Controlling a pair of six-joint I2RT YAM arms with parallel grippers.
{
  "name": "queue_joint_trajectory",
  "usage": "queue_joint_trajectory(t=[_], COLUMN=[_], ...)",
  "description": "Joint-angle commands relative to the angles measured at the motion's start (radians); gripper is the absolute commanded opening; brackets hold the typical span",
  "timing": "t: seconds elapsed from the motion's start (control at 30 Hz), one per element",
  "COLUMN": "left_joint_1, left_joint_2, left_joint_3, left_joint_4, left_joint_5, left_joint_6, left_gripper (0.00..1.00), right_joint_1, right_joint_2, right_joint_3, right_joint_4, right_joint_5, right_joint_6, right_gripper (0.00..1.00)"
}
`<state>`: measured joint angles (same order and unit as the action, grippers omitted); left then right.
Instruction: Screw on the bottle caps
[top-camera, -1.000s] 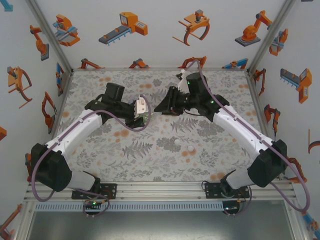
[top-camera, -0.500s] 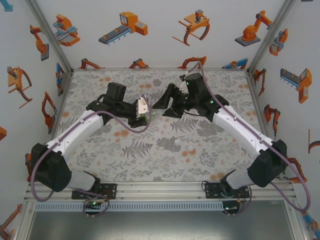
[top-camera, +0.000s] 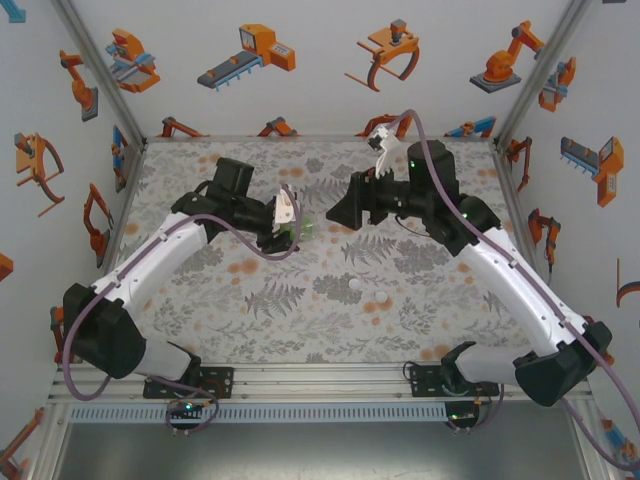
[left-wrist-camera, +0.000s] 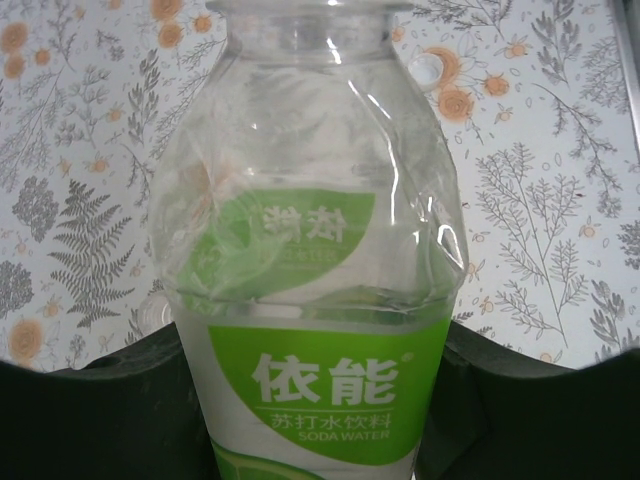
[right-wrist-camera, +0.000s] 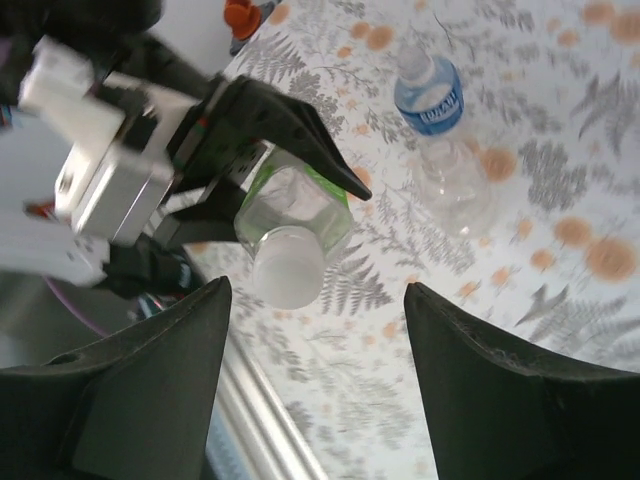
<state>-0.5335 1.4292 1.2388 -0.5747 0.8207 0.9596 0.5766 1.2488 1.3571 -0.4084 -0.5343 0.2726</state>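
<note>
My left gripper (top-camera: 290, 226) (left-wrist-camera: 315, 410) is shut on the green-labelled bottle (left-wrist-camera: 310, 250) (top-camera: 307, 230) (right-wrist-camera: 296, 212), one dark finger on each side of its lower body. The bottle points toward the right arm, and a whitish cap (right-wrist-camera: 288, 266) sits on its neck. My right gripper (top-camera: 343, 210) (right-wrist-camera: 316, 295) stands open a short way off the cap, touching nothing. Two loose white bottle caps (top-camera: 352, 285) (top-camera: 382, 298) lie on the table nearer the arm bases. A blue-labelled bottle (right-wrist-camera: 430, 95) and a clear bottle (right-wrist-camera: 455, 180) are on the table beyond.
The floral table cover (top-camera: 300, 320) runs to white walls with robot pictures on three sides. An aluminium rail (top-camera: 320, 378) borders the near edge. Open floor lies around the two loose caps.
My right gripper has opened and drawn back to the right, away from the bottle's top, with its arm swung outward. The left gripper still holds the bottle and has shifted slightly.
</note>
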Motion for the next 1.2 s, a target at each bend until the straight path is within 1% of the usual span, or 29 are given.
queue_joint_trajectory(t=[0.0, 0.07, 0.17, 0.23, 0.43, 0.53, 0.7, 0.97, 1.07, 1.17], left_joint_1=[-0.002, -0.001, -0.003, -0.003, -0.008, -0.008, -0.008, -0.007, -0.007, -0.008], left_joint_2=[0.03, 0.041, 0.051, 0.052, 0.053, 0.055, 0.056, 0.062, 0.067, 0.072], left_joint_3=[0.066, 0.088, 0.113, 0.12, 0.123, 0.129, 0.133, 0.134, 0.134, 0.137], left_joint_4=[-0.15, -0.193, -0.248, -0.268, -0.287, -0.293, -0.293, -0.294, -0.296, -0.299], left_joint_5=[0.068, 0.067, 0.067, 0.066, 0.06, 0.06, 0.06, 0.063, 0.063, 0.063], left_joint_6=[0.076, 0.088, 0.102, 0.107, 0.114, 0.114, 0.114, 0.111, 0.111, 0.111], left_gripper=[0.0, 0.0, 0.0, 0.0, 0.0, 0.0, 0.0, 0.0, 0.0, 0.0], right_joint_1=[0.001, 0.004, 0.01, 0.024, 0.049, 0.06, 0.065, 0.068, 0.068, 0.069], right_joint_2=[-0.024, -0.028, -0.024, -0.019, 0.02, 0.029, 0.044, 0.038, 0.037, 0.032], right_joint_3=[0.005, 0.001, -0.014, -0.027, -0.028, -0.039, -0.051, -0.076, -0.082, -0.092], right_joint_4=[0.028, 0.008, -0.012, -0.012, 0.007, 0.031, 0.023, 0.047, 0.06, 0.095], right_joint_5=[-0.151, -0.204, -0.266, -0.256, -0.273, -0.259, -0.286, -0.27, -0.273, -0.273], right_joint_6=[-0.354, -0.493, -0.65, -0.702, -0.711, -0.71, -0.709, -0.706, -0.7, -0.684], right_gripper=[0.63, 0.62, 0.61, 0.62, 0.6, 0.55, 0.52, 0.43, 0.43, 0.46])
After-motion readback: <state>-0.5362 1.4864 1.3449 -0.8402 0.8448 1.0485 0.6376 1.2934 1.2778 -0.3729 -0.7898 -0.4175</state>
